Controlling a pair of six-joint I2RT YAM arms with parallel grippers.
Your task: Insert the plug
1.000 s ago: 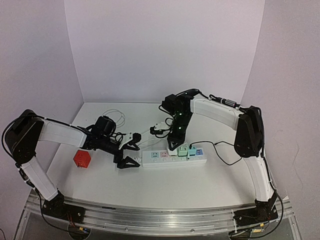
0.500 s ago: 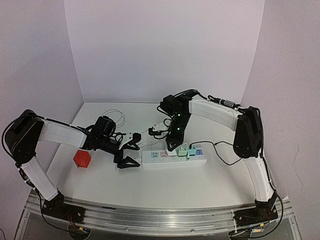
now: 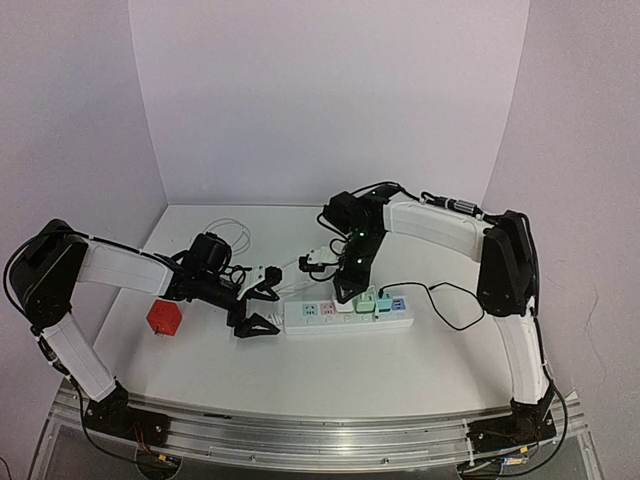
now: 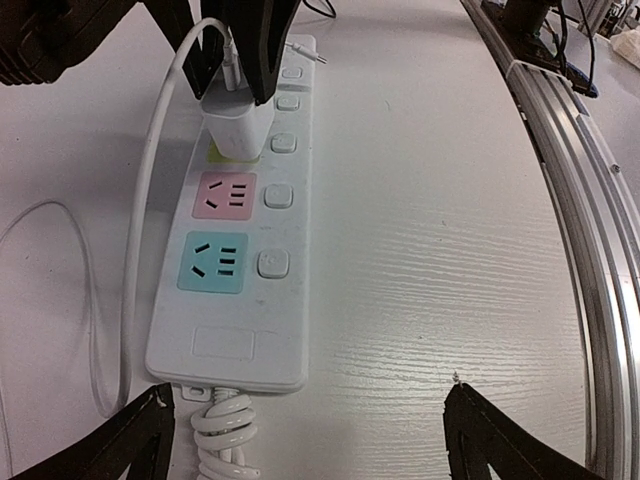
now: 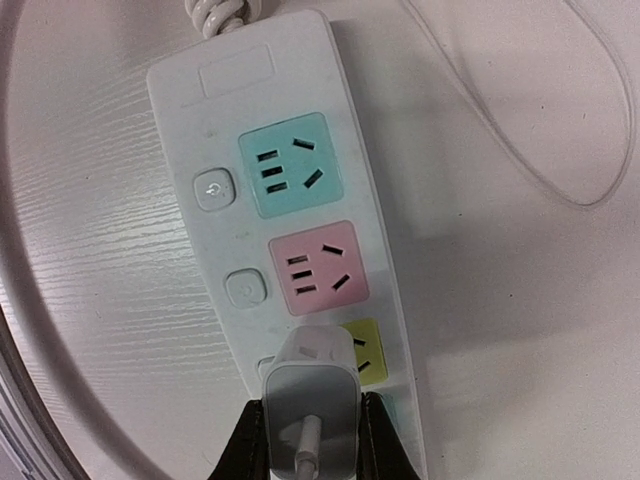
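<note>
A white power strip (image 3: 345,316) with coloured sockets lies on the table; it shows in the left wrist view (image 4: 240,250) and the right wrist view (image 5: 290,230). My right gripper (image 3: 347,291) is shut on a white plug (image 5: 308,410) and holds it on the yellow socket (image 5: 366,352), between the two fingers (image 5: 245,445). The plug (image 4: 238,125) stands upright over the yellow socket with its white cable (image 4: 140,250) running off. My left gripper (image 3: 258,308) is open and empty at the strip's left end, its fingertips (image 4: 480,440) on either side of the strip's cord (image 4: 222,440).
A red cube (image 3: 164,317) sits at the left by my left arm. Coiled white cable (image 3: 225,232) lies behind it. A black cable (image 3: 440,300) runs from plugs at the strip's right end. The metal rail (image 4: 585,200) edges the table.
My right gripper has stayed put over the strip with the plug in it. My left arm has not moved.
</note>
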